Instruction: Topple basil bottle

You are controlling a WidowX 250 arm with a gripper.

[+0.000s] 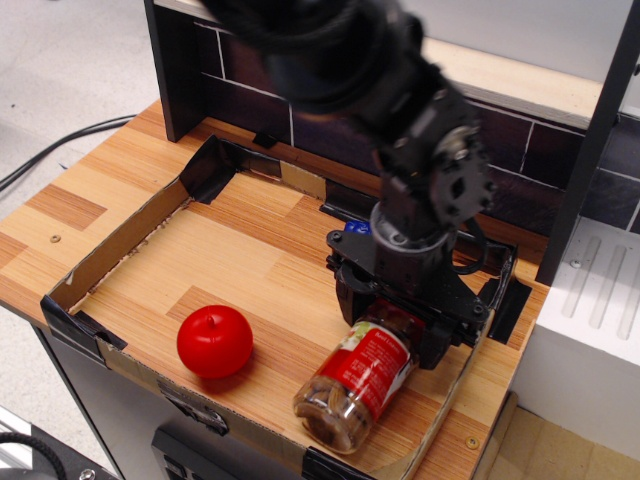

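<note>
The basil bottle [358, 385] lies tipped on its side in the cardboard tray, its clear base toward the front edge and its red cap hidden under my gripper. My gripper [400, 325] hangs low over the cap end, jaws spread on either side of the bottle's top. The red-and-white label faces up and brownish contents show through the base.
A red apple [214, 341] sits at the front left of the tray [120, 240]. A blue object [357, 228] shows behind the gripper. A dark brick back wall [300, 110] and a black post [590, 140] stand behind; a white appliance [590, 320] is to the right.
</note>
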